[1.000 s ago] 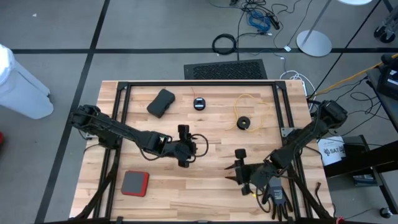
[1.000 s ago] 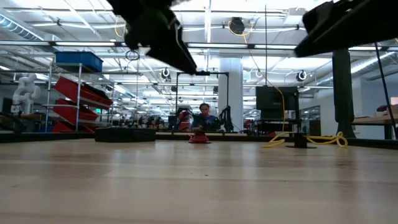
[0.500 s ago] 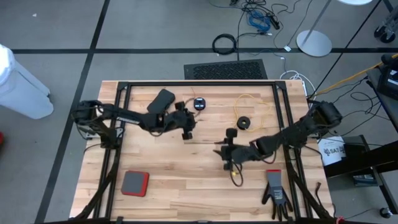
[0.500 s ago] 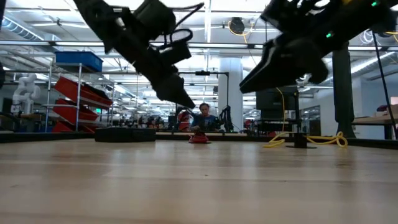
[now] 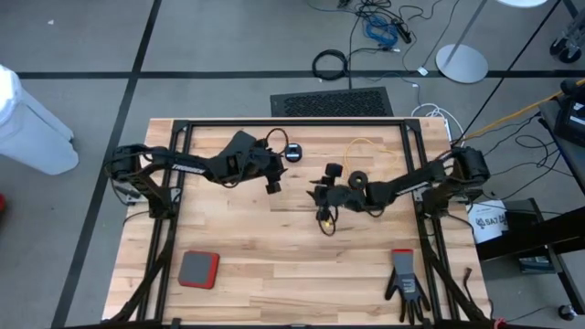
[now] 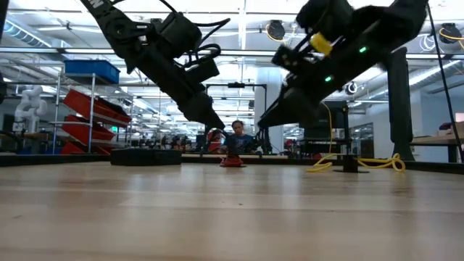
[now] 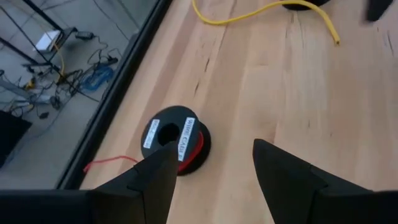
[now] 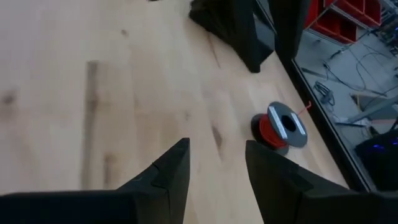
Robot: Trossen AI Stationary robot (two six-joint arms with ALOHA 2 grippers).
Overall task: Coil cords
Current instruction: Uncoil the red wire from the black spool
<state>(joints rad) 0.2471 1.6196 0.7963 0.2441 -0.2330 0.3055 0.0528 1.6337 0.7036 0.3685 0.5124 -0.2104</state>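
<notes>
My left gripper (image 7: 211, 171) is wide and empty, so I slowly aim at the red-wire reel (image 7: 176, 147) at eleven o'clock.

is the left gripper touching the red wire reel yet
Apart. The left wrist view shows the left gripper open with bare table between its fingers and the red wire reel.

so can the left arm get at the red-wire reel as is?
Probably yes: the left tool hangs open above the table, and the small black reel of red wire lies just ahead with only bare wood between.
</notes>
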